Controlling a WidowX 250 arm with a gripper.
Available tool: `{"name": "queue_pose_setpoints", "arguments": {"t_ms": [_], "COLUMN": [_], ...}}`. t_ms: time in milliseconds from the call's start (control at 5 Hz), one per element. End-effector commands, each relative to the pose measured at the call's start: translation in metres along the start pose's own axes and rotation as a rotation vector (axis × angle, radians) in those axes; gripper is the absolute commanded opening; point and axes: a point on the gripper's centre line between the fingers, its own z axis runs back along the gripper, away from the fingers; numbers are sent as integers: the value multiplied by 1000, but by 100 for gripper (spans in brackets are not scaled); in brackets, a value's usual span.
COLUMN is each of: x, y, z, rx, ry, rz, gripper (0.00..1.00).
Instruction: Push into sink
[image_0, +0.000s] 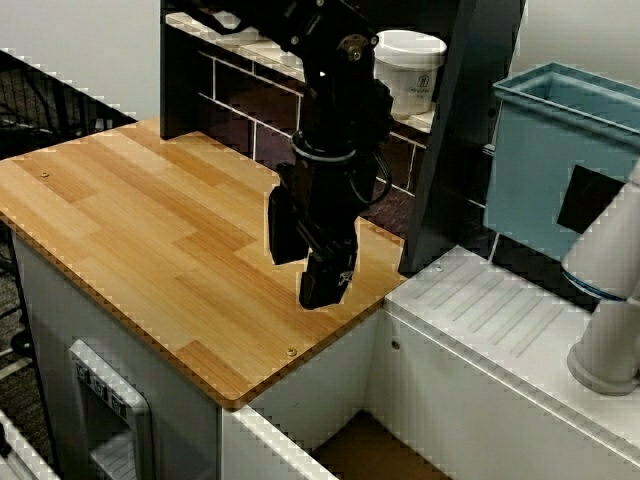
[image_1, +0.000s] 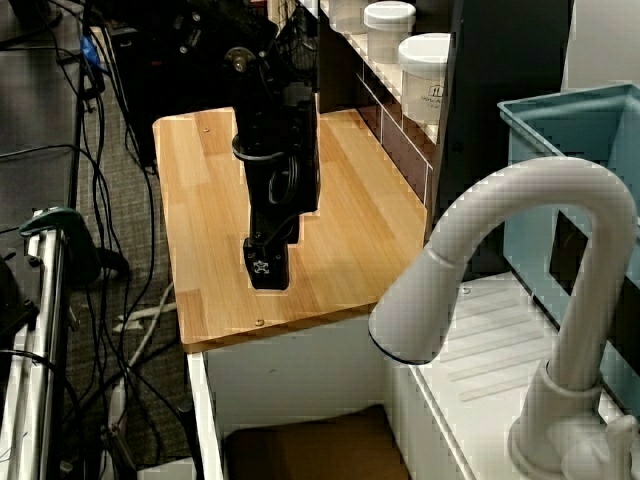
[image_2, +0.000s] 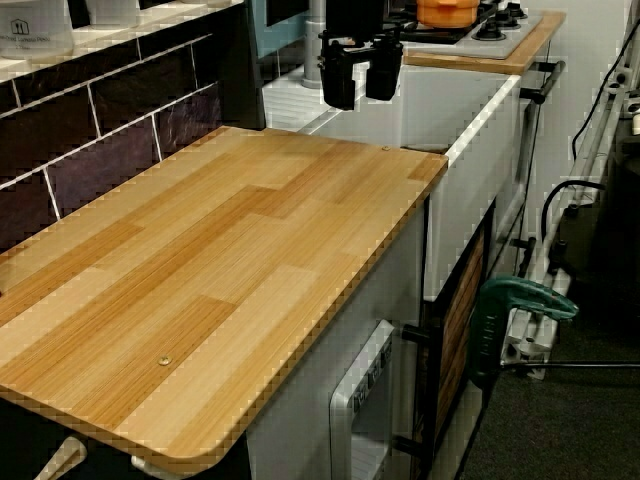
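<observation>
Wooden countertop (image_2: 230, 260) fills the near view and lies bare on every side of the gripper (image_2: 361, 92), with nothing on it left to push. Beyond its right edge, just past the gripper, the sink (image_2: 470, 120) drops away, its brown bottom showing below in the other views, yet no pushed thing can be seen inside. I judge the push either finished or without a visible target; the two fingers hang slightly parted, grasping nothing.
</observation>
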Motion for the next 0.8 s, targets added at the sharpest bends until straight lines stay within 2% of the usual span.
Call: {"name": "queue_pose_setpoints", "arguments": {"t_ms": [0, 200, 400, 600], "x": [-6, -13, -16, -16], "y": [-3, -8, -9, -9], "z": [15, 13, 16, 16], "rx": [10, 19, 41, 41], "ry": [-51, -57, -68, -68], "rz": [-26, -43, -41, -41], "gripper": [100, 100, 100, 100]}}
